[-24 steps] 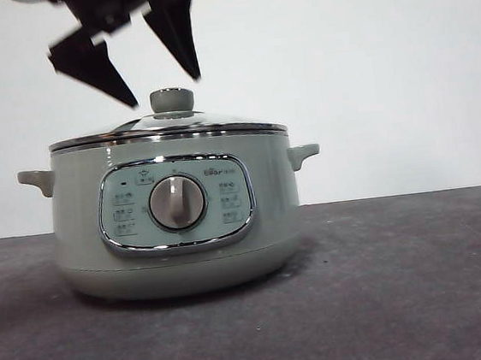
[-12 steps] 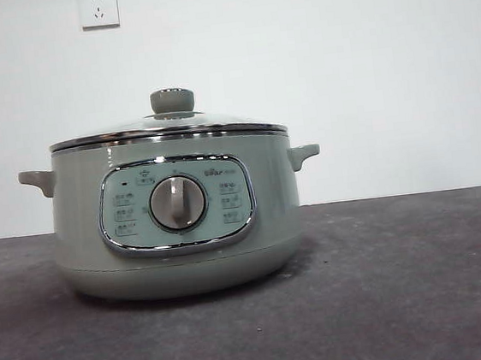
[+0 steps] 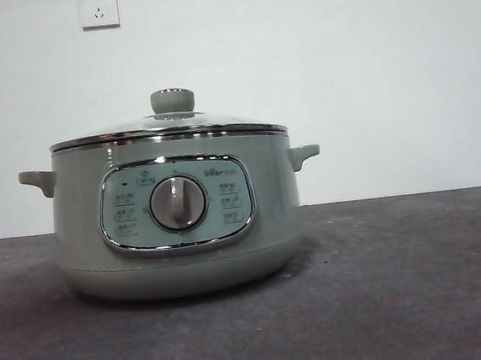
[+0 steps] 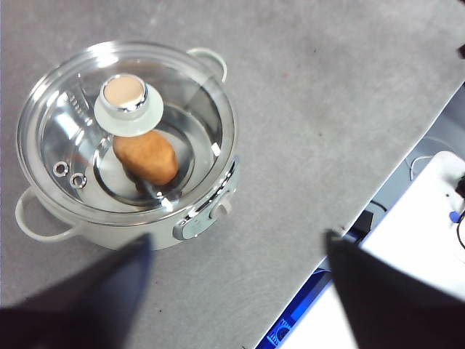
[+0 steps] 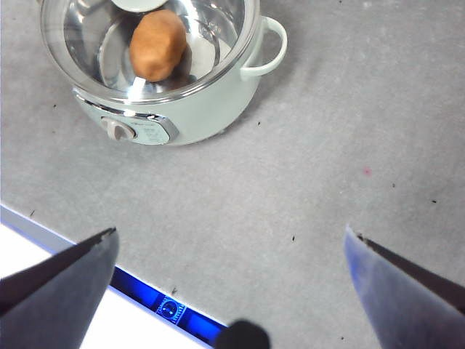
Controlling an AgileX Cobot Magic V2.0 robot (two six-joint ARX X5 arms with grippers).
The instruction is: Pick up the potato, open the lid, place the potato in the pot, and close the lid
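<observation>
The pot is sitting on the grey counter, its dial facing forward. The lid is resting closed on the rim, knob up. The potato is lying inside the pot, showing through the glass. The left hand is hanging high above the counter beside the pot, spread and empty. The right hand is likewise hanging high, spread wide, gripping nothing.

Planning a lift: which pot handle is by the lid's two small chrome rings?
The handle on the dial's left in front view; the rings lie beside it, the other handle opposite.
</observation>
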